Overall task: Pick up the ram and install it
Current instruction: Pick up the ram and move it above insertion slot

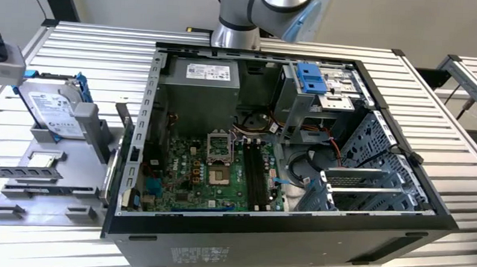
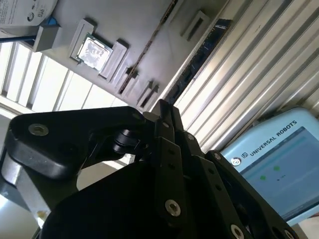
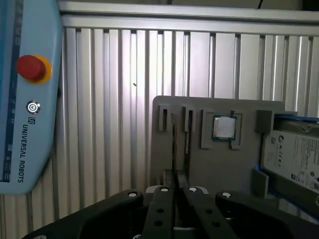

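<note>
My end effector is clenched. The ram stands on its thin edge between my fingertips, clear of the gray holder, its long side pointing straight away from me.

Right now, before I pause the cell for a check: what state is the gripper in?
Gripper: shut; it is at one end of the ram, which it holds on edge, clear of the grey holder.
</note>
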{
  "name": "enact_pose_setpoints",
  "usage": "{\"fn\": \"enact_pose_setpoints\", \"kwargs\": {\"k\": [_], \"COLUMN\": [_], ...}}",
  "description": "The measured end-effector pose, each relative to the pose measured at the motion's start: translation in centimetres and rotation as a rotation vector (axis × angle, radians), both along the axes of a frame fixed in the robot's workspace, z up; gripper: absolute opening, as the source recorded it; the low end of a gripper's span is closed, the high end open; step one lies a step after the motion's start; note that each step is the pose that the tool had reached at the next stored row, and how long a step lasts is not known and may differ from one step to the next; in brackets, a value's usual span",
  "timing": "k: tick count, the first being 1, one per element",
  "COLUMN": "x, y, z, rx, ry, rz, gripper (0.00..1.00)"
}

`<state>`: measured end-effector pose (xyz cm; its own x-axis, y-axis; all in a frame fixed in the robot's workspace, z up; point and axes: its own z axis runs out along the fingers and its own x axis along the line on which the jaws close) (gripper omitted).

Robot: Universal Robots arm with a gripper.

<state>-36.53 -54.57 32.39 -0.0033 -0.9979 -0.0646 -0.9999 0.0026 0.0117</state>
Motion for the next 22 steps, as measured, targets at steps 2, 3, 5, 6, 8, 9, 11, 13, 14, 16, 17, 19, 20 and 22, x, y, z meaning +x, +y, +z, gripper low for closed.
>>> {"fn": "enact_pose_setpoints", "kwargs": {"k": [2,3,5,6,8,9,11,13,14,16,17,19,20,22], "x": [0.0,0.0,0.0,0.0,0.0,0.0,0.0,0.0,0.0,0.01,0.01,0.01,0.0,0.05], "y": [0.0,0.0,0.0,0.0,0.0,0.0,0.0,0.0,0.0,0.0,-0.01,-0.01,-0.01,0.0], "z": [0.94,1.39,2.31,2.77,3.65,4.12,5.03,5.92,6.39,7.22,7.24,7.25,7.25,7.27], "rx": [-0.0001,0.0,-0.0002,0.0,0.0,0.0,-0.0001,-0.0001,-0.0001,-0.0001,0.0001,0.0,0.0,-0.0002], "ry": [0.0,0.0,0.0001,0.0,0.0,0.0,0.0,0.0001,0.0,0.0,-0.0003,-0.0001,0.0,0.0002], "rz": [0.0,0.0,0.0,0.0,0.0,0.0,0.0,0.0,0.0,0.0,0.0,0.0,0.0,0.0], "gripper": [0.0,0.0,0.0,0.0,0.0,0.0,0.0,0.0,0.0,0.0,0.0,0.0,0.0,0.0]}}
